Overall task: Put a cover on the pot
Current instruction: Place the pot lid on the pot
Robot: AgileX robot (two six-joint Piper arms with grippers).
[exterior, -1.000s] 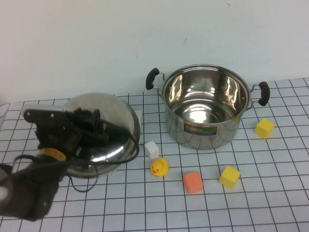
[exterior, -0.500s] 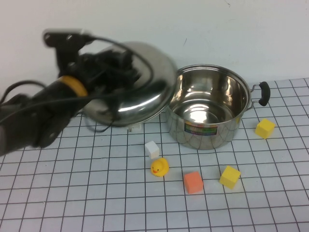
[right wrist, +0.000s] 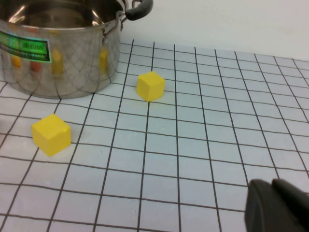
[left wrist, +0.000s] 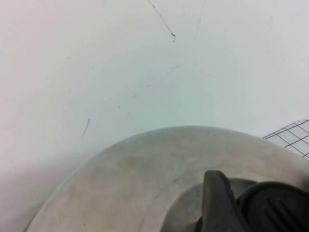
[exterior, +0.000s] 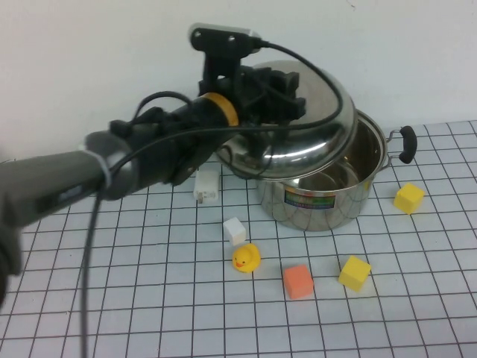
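High view: grid-lined table [exterior: 149,298], white wall [exterior: 89,67].

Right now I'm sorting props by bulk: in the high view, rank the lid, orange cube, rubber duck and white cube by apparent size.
1. lid, held by the left gripper over the pot
2. orange cube and rubber duck: too alike to rank
3. white cube

Right gripper: parked near the table.
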